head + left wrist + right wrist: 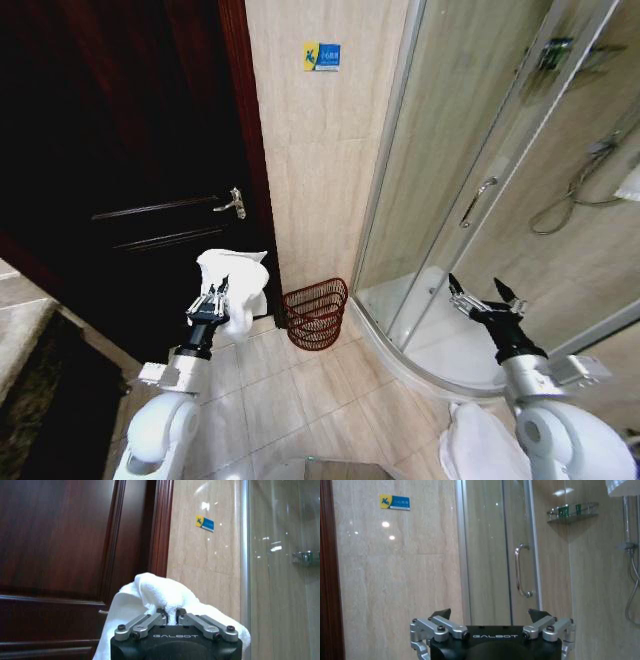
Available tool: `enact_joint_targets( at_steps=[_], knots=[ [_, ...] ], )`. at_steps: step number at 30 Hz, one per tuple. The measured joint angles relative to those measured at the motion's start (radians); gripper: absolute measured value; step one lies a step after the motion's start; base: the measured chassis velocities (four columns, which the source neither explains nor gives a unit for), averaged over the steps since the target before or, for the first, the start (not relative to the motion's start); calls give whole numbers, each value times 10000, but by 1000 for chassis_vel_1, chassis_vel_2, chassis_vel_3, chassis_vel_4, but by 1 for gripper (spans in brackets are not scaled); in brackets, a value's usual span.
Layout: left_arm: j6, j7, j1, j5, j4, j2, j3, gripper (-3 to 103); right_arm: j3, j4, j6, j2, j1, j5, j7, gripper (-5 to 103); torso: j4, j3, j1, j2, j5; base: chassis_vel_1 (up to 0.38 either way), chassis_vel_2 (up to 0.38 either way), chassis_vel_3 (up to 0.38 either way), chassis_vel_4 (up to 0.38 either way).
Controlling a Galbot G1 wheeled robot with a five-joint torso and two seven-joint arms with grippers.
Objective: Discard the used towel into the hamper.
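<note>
A white towel [236, 282] hangs bunched in my left gripper [214, 297], which is shut on it, held up in front of the dark door and to the left of the hamper. In the left wrist view the towel [165, 600] rises out of the pinched fingers [160, 615] and drapes down both sides. The hamper [316, 313], a small reddish-brown openwork basket, stands on the tiled floor against the beige wall, between the door frame and the shower. My right gripper [484, 296] is open and empty, raised in front of the shower glass; its spread fingers [440, 615] show in the right wrist view.
A dark wooden door [120, 170] with a lever handle [232, 204] fills the left. A curved glass shower enclosure [470, 180] with a raised white base [420, 345] takes the right. Another white cloth [478, 440] lies on the floor by my right arm. Open tiled floor [290, 390] lies before the hamper.
</note>
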Motion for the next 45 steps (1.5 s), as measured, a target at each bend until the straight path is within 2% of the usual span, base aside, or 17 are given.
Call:
enact_joint_targets(
  at_steps=[11, 22, 30, 45],
  knots=[
    [-25, -2, -66, 1, 100, -14, -17, 7, -14, -107, 228, 68, -169, 6, -45, 100, 0, -391, -337, -733, -1, 0, 0, 0, 0],
    [-30, 166, 11, -60, 248, 40, -23, 7, -49, -177, 273, 100, -222, 4, -78, 100, 1, -681, -581, -1264, 0, 0, 0, 0, 0],
    [2, 310, -128, -222, 736, 209, 62, 7, -11, -593, 706, 158, -524, -151, -346, 100, -1, -921, -766, -1690, 0, 0, 0, 0, 0],
    [-178, 316, -245, 210, 1233, 198, 88, 7, -130, -813, 779, 378, -535, -461, -444, 100, 0, -1356, -1136, -2495, 0, 0, 0, 0, 0]
  ],
)
